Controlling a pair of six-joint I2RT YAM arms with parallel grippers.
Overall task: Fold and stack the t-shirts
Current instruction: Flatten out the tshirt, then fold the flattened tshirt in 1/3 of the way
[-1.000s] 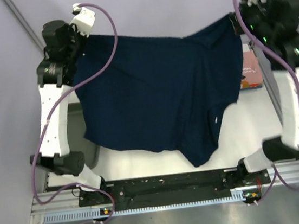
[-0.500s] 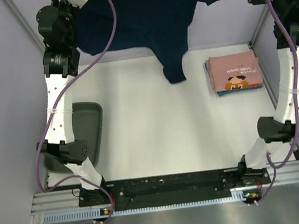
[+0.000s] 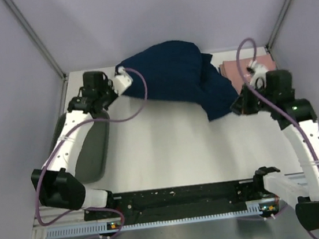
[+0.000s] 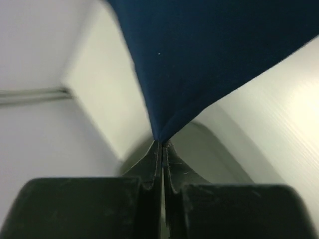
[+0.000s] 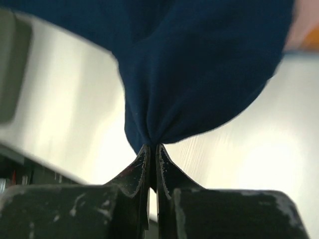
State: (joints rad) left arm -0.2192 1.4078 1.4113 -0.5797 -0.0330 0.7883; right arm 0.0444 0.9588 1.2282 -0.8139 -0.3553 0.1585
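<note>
The navy t-shirt (image 3: 172,77) hangs in the air between both grippers, over the back middle of the table. My left gripper (image 3: 118,85) is shut on its left edge; in the left wrist view (image 4: 162,142) the cloth (image 4: 209,55) runs up from the closed fingertips. My right gripper (image 3: 234,105) is shut on the shirt's right lower part, with cloth (image 5: 199,69) pinched between the tips (image 5: 152,147). The folded pink t-shirt (image 3: 232,67) sits at the back right, mostly hidden behind the navy cloth and the right arm.
The dark green tray (image 3: 90,148) lies at the left, partly under the left arm. The back wall and two slanted frame posts close the far side. The black base rail (image 3: 181,198) runs along the near edge.
Both grippers came down and toward the near side from high at the back, lowering the spread navy shirt through the air over the table. The pink shirt is now mostly covered.
</note>
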